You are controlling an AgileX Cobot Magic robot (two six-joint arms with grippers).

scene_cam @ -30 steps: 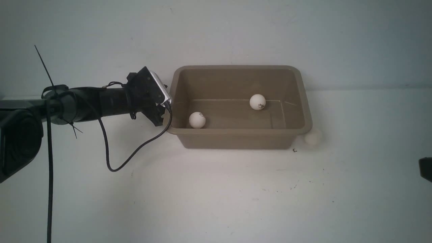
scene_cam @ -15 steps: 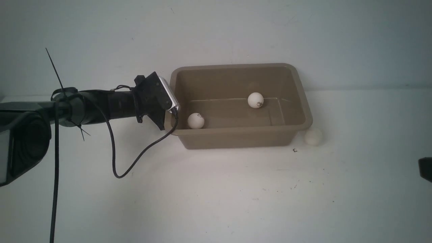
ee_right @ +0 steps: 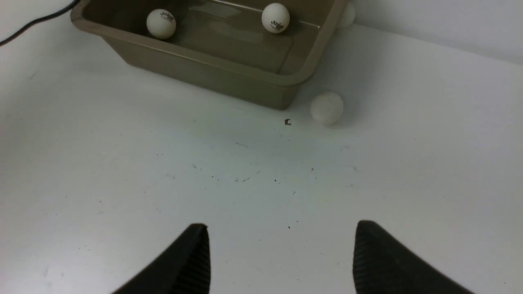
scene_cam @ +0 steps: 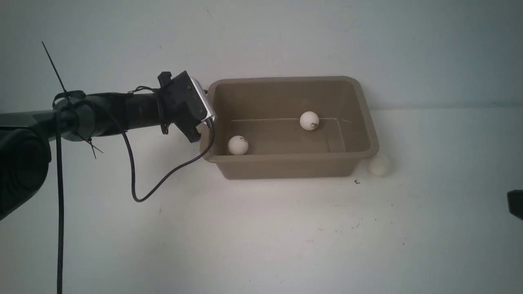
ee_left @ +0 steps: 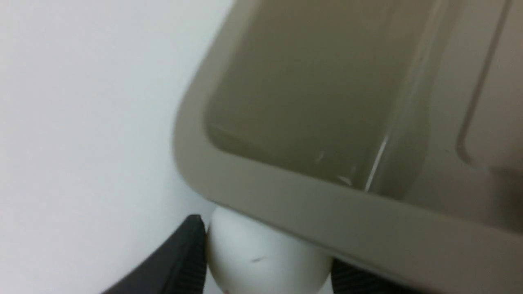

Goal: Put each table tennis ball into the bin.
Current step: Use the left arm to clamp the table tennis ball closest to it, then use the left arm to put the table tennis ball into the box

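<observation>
The taupe bin (scene_cam: 286, 168) stands at the back of the table with two table tennis balls inside, one (scene_cam: 238, 145) at its front left and one (scene_cam: 309, 121) mid-back. Another ball (scene_cam: 379, 165) lies on the table by the bin's front right corner. My left gripper (ee_left: 267, 261) is shut on a white ball (ee_left: 265, 245) right under the bin's rim (ee_left: 327, 204); in the front view its wrist (scene_cam: 184, 104) hides the fingers at the bin's left end. My right gripper (ee_right: 282, 225) is open and empty, high over bare table well in front of the bin (ee_right: 204, 61).
A black cable (scene_cam: 163, 179) loops from the left wrist down onto the table by the bin's left front corner. A pale wall rises just behind the bin. A tiny dark speck (scene_cam: 356, 181) lies near the loose ball. A pale round shape (ee_right: 348, 14) peeks from behind the bin's far corner.
The left jaws closed on a ball at the bin's left end, and the wrist then rose a little. The bin turned slightly, showing more of the loose ball. The right gripper stayed still.
</observation>
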